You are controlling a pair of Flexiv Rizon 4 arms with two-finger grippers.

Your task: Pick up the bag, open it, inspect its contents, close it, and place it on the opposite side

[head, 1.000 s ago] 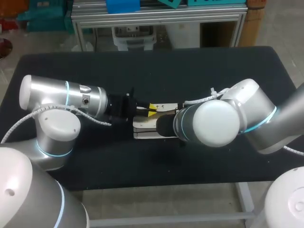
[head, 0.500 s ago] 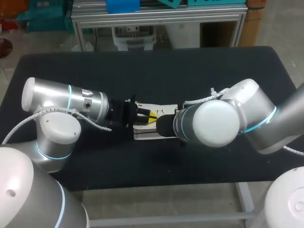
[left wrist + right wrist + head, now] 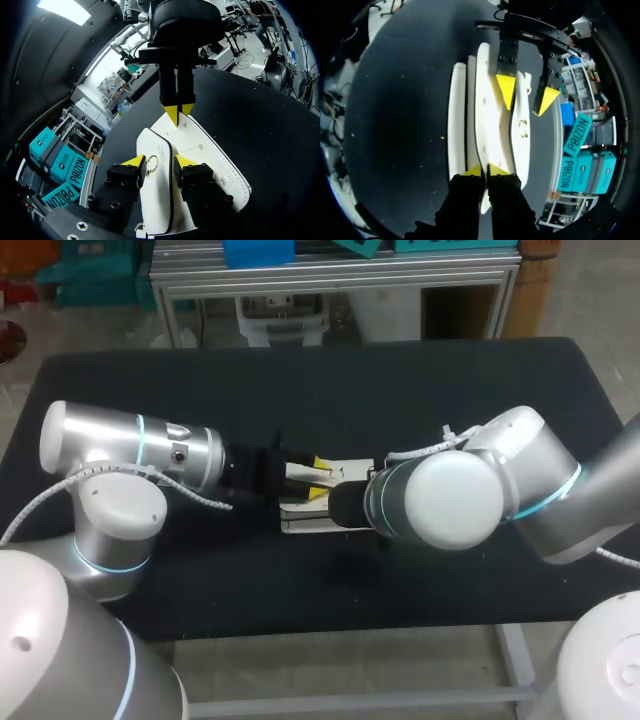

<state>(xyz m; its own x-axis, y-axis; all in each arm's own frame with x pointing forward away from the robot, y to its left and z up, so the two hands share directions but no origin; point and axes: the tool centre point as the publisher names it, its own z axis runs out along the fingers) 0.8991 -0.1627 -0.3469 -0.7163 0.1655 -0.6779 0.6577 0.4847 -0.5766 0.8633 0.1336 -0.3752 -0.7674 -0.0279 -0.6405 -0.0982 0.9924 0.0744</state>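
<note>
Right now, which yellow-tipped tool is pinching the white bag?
The right tool: its yellow tips are closed together on the end of the white leather bag. The left tool differs, with its tips spread apart on either side of the bag's flap.

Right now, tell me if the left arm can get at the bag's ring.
Probably yes: the ring sits uncovered on the bag, right between the open fingers of the left gripper. The right gripper pinches the bag's far end, clear of it.
</note>
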